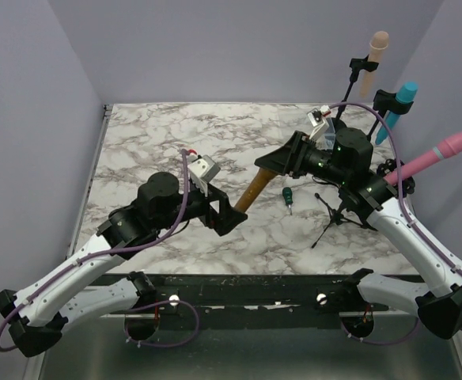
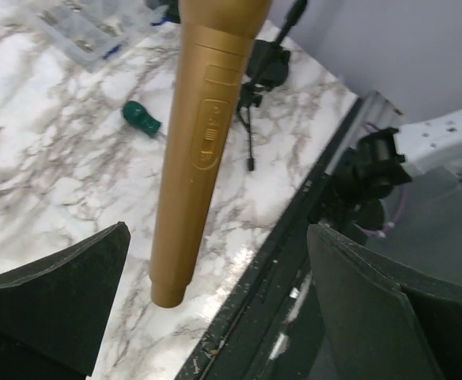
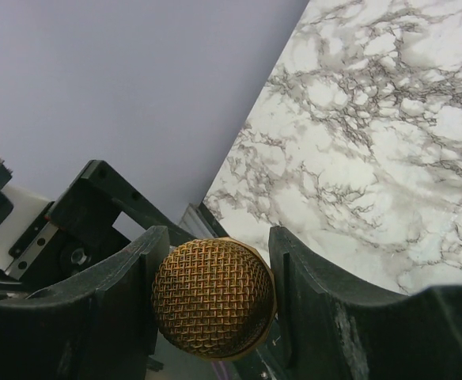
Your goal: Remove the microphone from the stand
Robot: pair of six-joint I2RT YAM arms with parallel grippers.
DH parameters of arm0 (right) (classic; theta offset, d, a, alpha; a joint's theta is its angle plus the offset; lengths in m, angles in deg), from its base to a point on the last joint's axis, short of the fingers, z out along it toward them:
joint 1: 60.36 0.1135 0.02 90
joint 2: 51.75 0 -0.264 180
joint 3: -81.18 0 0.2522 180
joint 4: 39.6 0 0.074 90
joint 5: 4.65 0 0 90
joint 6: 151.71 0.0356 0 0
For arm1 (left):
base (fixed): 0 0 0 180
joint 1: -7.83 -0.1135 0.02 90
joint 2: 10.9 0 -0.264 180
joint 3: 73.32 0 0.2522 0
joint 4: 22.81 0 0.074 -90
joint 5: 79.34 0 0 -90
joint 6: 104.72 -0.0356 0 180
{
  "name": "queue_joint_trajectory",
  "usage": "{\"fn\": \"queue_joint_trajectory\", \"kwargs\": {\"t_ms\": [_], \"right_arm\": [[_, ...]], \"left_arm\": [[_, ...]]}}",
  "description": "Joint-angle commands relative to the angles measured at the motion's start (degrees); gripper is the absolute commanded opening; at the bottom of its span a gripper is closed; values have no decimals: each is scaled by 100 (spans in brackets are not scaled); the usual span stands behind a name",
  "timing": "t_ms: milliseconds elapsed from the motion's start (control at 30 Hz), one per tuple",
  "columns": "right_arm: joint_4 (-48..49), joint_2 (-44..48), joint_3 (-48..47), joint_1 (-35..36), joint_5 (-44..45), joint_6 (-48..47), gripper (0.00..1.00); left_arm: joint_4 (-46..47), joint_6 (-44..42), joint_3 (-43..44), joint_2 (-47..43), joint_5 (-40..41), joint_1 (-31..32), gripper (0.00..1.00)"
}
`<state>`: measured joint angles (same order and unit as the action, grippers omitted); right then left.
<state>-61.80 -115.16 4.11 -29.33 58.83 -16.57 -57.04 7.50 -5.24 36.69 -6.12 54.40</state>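
Note:
A gold microphone [image 1: 250, 191] hangs tilted above the table between my two grippers. My right gripper [image 1: 282, 164] is shut on its mesh head [image 3: 213, 298]; both fingers [image 3: 132, 277] press the mesh. My left gripper [image 1: 229, 212] is open around the lower end of the handle [image 2: 195, 150]. Its fingers [image 2: 65, 285] stand wide apart and clear of the handle. A small black tripod stand [image 1: 338, 215] stands on the marble beside the right arm with nothing in it. It also shows in the left wrist view [image 2: 251, 103].
A small green tool [image 1: 288, 195] lies on the marble table [image 1: 160, 142] under the microphone. Beige [image 1: 377, 51], teal [image 1: 402, 99] and pink [image 1: 441, 154] microphones sit on stands along the right wall. A clear box [image 2: 73, 36] lies further back.

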Motion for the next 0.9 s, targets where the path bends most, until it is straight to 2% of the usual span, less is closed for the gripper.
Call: {"fn": "queue_joint_trajectory", "kwargs": {"t_ms": [0,100,300,467,567,667,800,867], "right_arm": [[264,75,-11,26,-158,38,1],[278,115,27,26,-119,69,1],[276,180,34,26,-64,103,1],[230,217,29,27,-15,130,1],[206,237,24,26,9,143,1],[181,250,19,22,31,136,1],[168,266,59,27,42,147,1],[167,256,80,26,58,161,8]], "left_arm": [[-540,-521,456,370,2841,819,96],[-619,-774,756,759,3803,1349,94],[-356,-999,1053,1361,4341,1739,88],[-378,-1078,1381,1902,4832,1921,70],[-360,-1144,1457,2097,4925,2042,66],[-392,-1169,1501,2213,5040,2095,52],[-421,-1156,1494,2229,5120,2102,22],[-421,-1145,1468,2190,5122,2095,8]]}}
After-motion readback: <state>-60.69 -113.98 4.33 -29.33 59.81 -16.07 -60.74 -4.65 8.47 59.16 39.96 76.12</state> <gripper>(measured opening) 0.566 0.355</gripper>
